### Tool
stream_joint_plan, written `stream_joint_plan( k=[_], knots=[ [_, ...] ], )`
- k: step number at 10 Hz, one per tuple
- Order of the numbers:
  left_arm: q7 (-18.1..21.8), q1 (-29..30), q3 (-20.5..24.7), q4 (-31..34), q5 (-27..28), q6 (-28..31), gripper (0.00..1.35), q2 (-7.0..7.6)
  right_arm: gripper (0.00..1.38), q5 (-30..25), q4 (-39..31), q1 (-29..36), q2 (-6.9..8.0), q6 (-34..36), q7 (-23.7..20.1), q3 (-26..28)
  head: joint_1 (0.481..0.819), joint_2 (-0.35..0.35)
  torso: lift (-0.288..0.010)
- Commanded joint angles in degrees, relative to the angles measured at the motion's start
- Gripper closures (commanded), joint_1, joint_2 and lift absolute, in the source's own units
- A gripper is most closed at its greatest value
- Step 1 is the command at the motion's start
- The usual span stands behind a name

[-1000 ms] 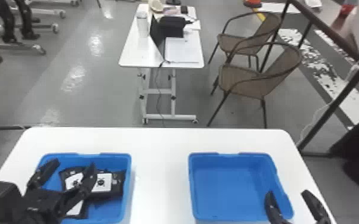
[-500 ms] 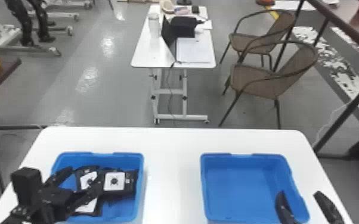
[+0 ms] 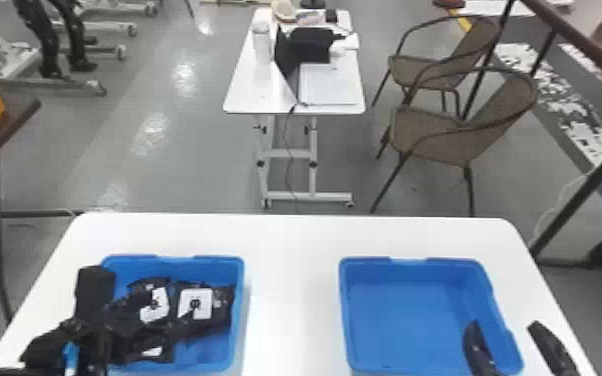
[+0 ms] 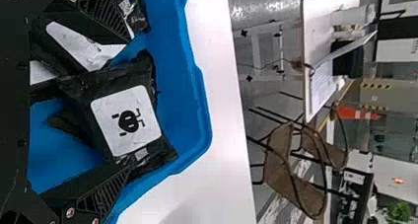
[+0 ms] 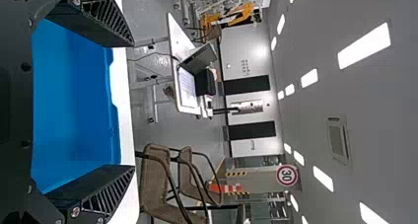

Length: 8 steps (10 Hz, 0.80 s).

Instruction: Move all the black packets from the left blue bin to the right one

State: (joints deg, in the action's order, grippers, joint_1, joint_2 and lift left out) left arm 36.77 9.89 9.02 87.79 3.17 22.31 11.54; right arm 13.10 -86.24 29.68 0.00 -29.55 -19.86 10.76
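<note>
Head view: the left gripper (image 3: 170,307) is at the left blue bin (image 3: 205,265), among the black packets (image 3: 195,302) with white labels. At least 3 packets are in that bin. The right blue bin (image 3: 405,320) holds 0 packets; both bins rest on 1 white table (image 3: 290,300). The right gripper (image 3: 502,327) is parked at the right bin's outer side, jaws apart.

Left wrist view: the jaws stand apart, 1 to each side of a packet with a printed label (image 4: 125,120). No clamping is visible. A 2nd labelled packet (image 4: 86,49) lies beside it, partly behind 1 jaw.

Right wrist view: the jaws are apart with 0 packets between them; the bin's bare blue floor is beyond.

Step in hand, as judged: pick-up of packet 1, before closure. Next move: centre the left jaws on 1 packet, close, and confirm the grip before lifting. Caution: the neighbouring packet could be pinched too, or the slack film could slip.
</note>
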Motion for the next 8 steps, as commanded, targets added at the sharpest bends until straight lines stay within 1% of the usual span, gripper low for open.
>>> stream_joint_plan(
  k=[1,3,4,5,7,8],
  knots=[
    [1.81,-2.86,-0.32,-3.41,4.47,1.77,0.13,-0.56,0.14,0.0,0.11,-0.06,0.05,0.02,0.0,-0.04,0.695,-0.013,0.0],
    [5.24,-6.2,-0.67,-7.98,8.25,2.91,0.13,-0.47,0.13,0.0,0.2,-0.24,0.05,0.11,0.0,-0.12,0.695,-0.015,0.0],
    [7.35,-8.4,-1.02,-11.59,8.52,1.33,0.13,-0.29,0.14,0.0,0.2,-0.24,0.05,0.11,0.0,-0.12,0.695,-0.013,0.0],
    [9.02,-9.98,-1.64,-13.52,9.92,0.28,0.13,-0.12,0.14,0.0,0.28,-0.41,0.05,0.11,-0.09,-0.12,0.695,-0.017,0.0],
    [9.99,-11.39,-2.25,-14.49,10.27,-0.95,0.15,0.32,0.14,0.0,0.46,-0.59,0.05,0.2,-0.27,-0.3,0.695,-0.023,0.0],
    [10.25,-11.74,-2.16,-14.84,10.36,-0.95,0.21,0.32,0.14,0.0,0.46,-0.59,0.05,0.2,-0.35,-0.3,0.695,-0.023,0.0]
  ],
)
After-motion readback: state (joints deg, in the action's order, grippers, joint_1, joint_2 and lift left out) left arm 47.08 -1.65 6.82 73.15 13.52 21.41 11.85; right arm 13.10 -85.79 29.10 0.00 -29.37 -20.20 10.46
